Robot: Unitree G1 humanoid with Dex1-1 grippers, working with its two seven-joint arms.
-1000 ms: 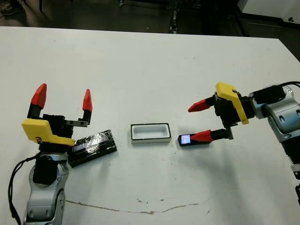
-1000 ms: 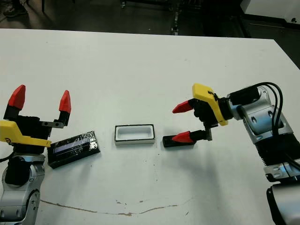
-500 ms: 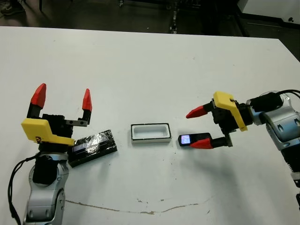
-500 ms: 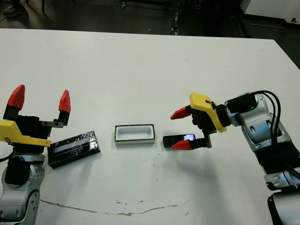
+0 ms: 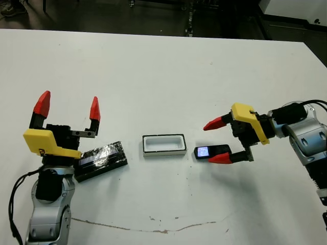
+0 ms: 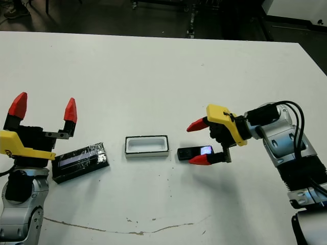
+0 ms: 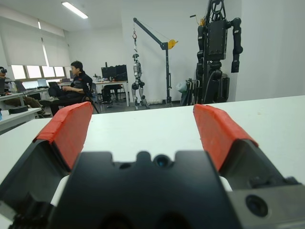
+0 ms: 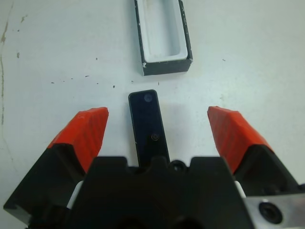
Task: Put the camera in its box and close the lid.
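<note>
A white worktop [image 5: 163, 66] is carrying everything, scuffed by a thin brown streak near its front edge, with dark floor lying beyond. The left wrist view is opening onto a bright room where a person [image 7: 74, 86] is sitting at a desk, near a hoist and hanging robot frames.

The camera [image 5: 210, 151], slim and black with its bluish screen glowing, is lying flat just right of the box [image 5: 164, 145], apart from it. The box, white inside, is sitting open and empty. The glossy lid [image 5: 100, 161] is lying tilted to its left.

The right tool [image 5: 215, 141] is spreading wide around the camera without touching. The left tool [image 5: 68, 107] is standing wide and empty above the lid.

The right wrist view is showing the camera's dark face, not its lit screen.
</note>
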